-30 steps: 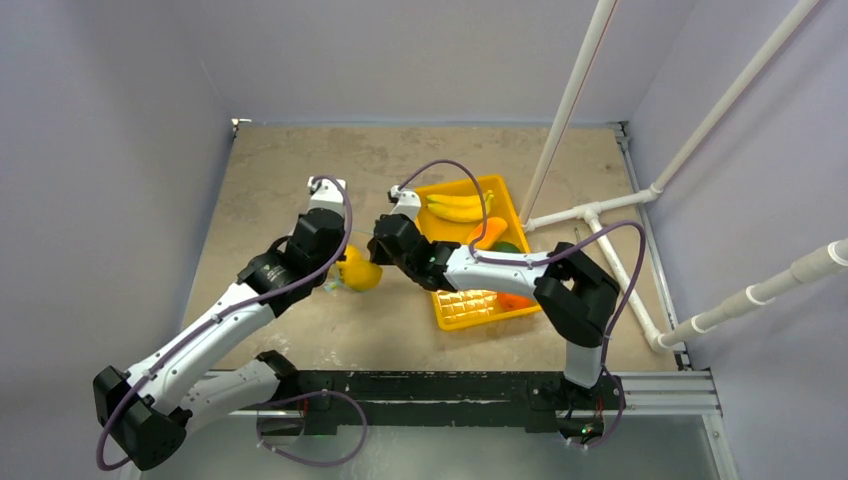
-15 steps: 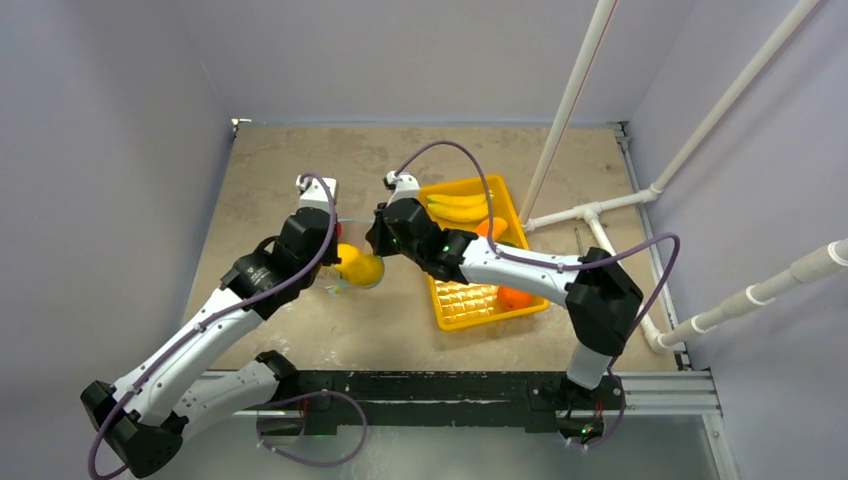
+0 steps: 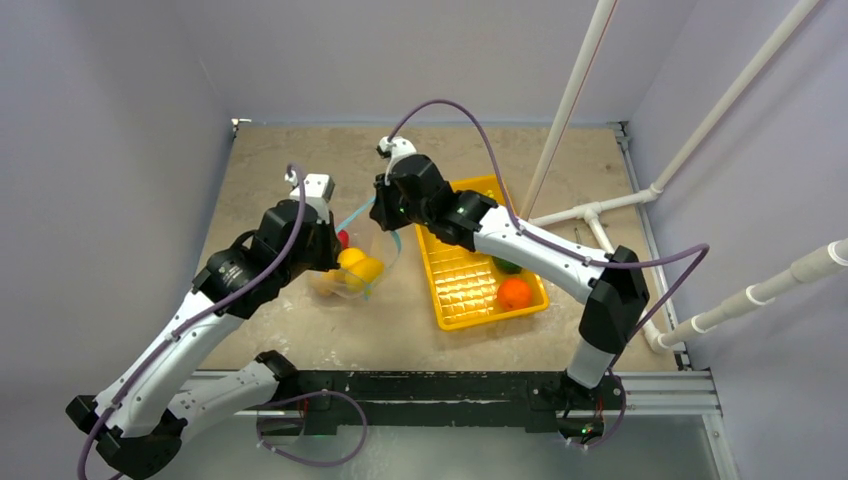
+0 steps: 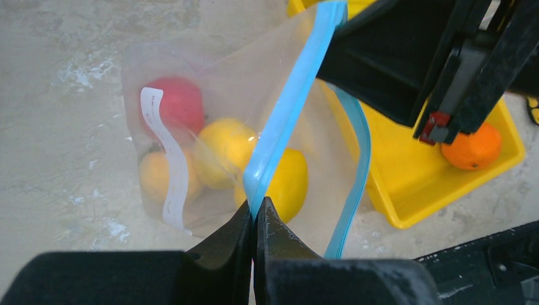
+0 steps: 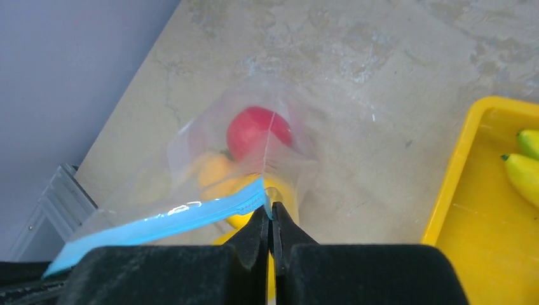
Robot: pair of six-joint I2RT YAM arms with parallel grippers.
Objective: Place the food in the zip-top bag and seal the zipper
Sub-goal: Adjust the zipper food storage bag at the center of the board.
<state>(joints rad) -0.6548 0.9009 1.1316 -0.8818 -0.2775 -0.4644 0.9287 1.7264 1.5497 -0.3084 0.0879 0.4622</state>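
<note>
The clear zip-top bag (image 3: 355, 268) hangs between both grippers above the table, its mouth up. It holds a red fruit (image 4: 175, 101) and several yellow and orange fruits (image 4: 222, 149). My left gripper (image 4: 256, 206) is shut on the teal-blue zipper strip (image 4: 289, 95) at one end. My right gripper (image 5: 269, 213) is shut on the same zipper (image 5: 171, 219) at the other end. In the top view the left gripper (image 3: 325, 222) and right gripper (image 3: 385, 212) stand close together over the bag. An orange (image 3: 514, 293) and a green fruit (image 3: 506, 265) lie in the tray.
The yellow tray (image 3: 470, 310) lies right of the bag, partly under my right arm. Yellow bananas (image 5: 524, 168) show in it in the right wrist view. White pipes (image 3: 600, 215) stand at the right. The table's near edge has a black rail (image 3: 450, 385).
Both grippers have moved up, lifting the bag off the table by its zipper. The right arm has swung toward the back of the tray, uncovering the orange and green fruit.
</note>
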